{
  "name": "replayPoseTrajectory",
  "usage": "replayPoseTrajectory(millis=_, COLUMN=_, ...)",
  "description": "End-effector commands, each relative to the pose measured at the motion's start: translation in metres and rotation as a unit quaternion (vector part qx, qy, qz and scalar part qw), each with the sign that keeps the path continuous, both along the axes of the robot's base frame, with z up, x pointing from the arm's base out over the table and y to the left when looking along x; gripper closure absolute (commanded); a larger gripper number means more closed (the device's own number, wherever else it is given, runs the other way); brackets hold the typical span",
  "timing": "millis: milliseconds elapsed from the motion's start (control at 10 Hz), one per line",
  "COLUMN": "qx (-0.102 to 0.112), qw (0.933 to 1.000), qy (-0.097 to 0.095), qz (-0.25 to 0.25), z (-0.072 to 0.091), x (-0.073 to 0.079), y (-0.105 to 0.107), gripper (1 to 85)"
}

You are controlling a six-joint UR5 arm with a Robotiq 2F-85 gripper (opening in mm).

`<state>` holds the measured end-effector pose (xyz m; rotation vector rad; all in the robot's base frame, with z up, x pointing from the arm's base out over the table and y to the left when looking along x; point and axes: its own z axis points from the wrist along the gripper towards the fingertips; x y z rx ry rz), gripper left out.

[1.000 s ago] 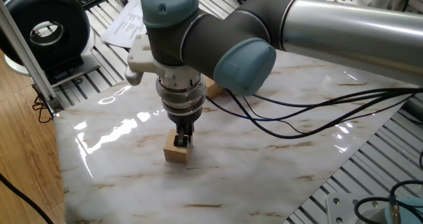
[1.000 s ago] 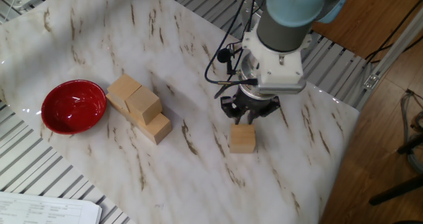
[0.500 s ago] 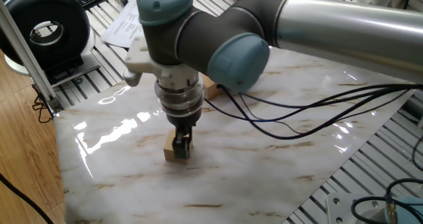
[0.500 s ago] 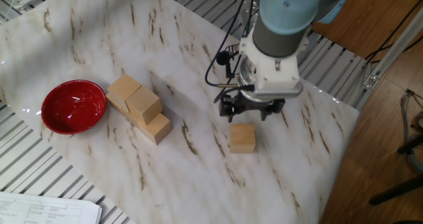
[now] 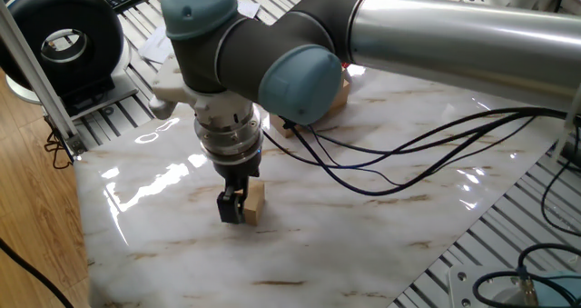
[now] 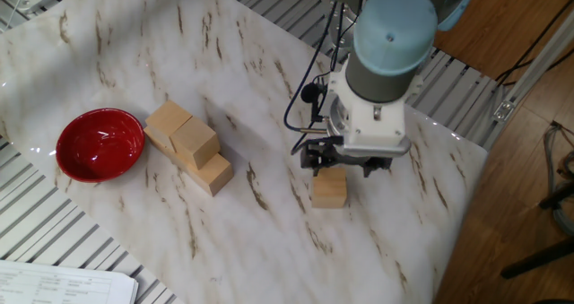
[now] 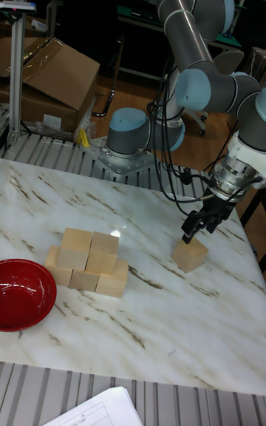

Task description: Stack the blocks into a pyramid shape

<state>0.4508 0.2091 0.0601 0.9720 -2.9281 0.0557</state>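
Your black two-finger gripper (image 5: 232, 206) hangs low over the white marble-patterned tabletop (image 6: 224, 241), its fingers parted and holding nothing. In one fixed view the fingertips sit just beside the lone small light-tan wooden cube (image 5: 253, 203), on its left face. In the other fixed view the gripper (image 6: 343, 160) is just above and behind that cube (image 6: 329, 189), which rests flat on the marble. The tall fixed view shows the gripper (image 7: 198, 228) a little above the cube's (image 7: 190, 254) upper edge; you cannot tell from any view whether a finger touches the wood.

Further out, the grey UR5 arm with blue joint caps (image 5: 300, 35) reaches over the table, with dark cables (image 5: 408, 158) trailing from the wrist.

Well apart from the lone cube, the stack of light-tan wooden cubes (image 7: 86, 261) stands with three in the bottom row and two on top. Just beside it sits a glossy red bowl (image 6: 100, 144).
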Motion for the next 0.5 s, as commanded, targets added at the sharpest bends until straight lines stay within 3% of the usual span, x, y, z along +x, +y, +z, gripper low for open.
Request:
replayPoseTrajectory(millis=0, qx=-0.004, qw=1.0000, qy=-0.006, qz=-0.002, z=-0.006, x=0.013, y=-0.005, gripper=2.0)
replayPoseTrajectory(millis=400, qx=0.000, qw=1.0000, qy=-0.007, qz=-0.004, z=-0.016, x=0.020, y=-0.003, gripper=2.0)
